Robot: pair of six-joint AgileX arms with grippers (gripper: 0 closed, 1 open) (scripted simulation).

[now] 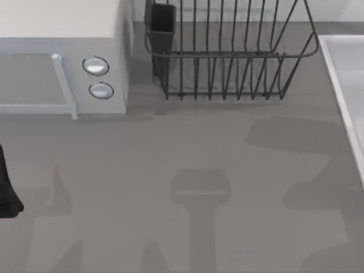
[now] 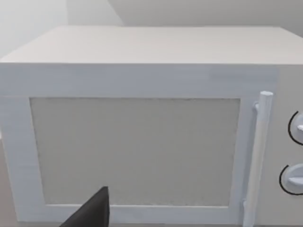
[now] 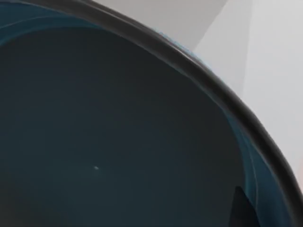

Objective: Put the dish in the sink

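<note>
The dish (image 3: pixel 118 132) sits very close to the right wrist camera, its dark blue glazed inside curving under a dark rim. One dark finger (image 3: pixel 242 208) of my right gripper lies against the dish's inner wall near the rim, so the gripper is shut on the dish. The sink (image 1: pixel 341 85) is a pale basin with a raised rim at the table's right edge, cut off by the top view. My left arm (image 1: pixel 7 196) is parked at the table's left edge, facing the microwave, with one dark finger (image 2: pixel 92 213) in its wrist view.
A white microwave (image 1: pixel 62 57) with a bar handle and two knobs stands at the back left, its door (image 2: pixel 137 151) closed. A black wire dish rack (image 1: pixel 227 57) stands at the back centre, left of the sink. Arm shadows fall across the grey table (image 1: pixel 187 153).
</note>
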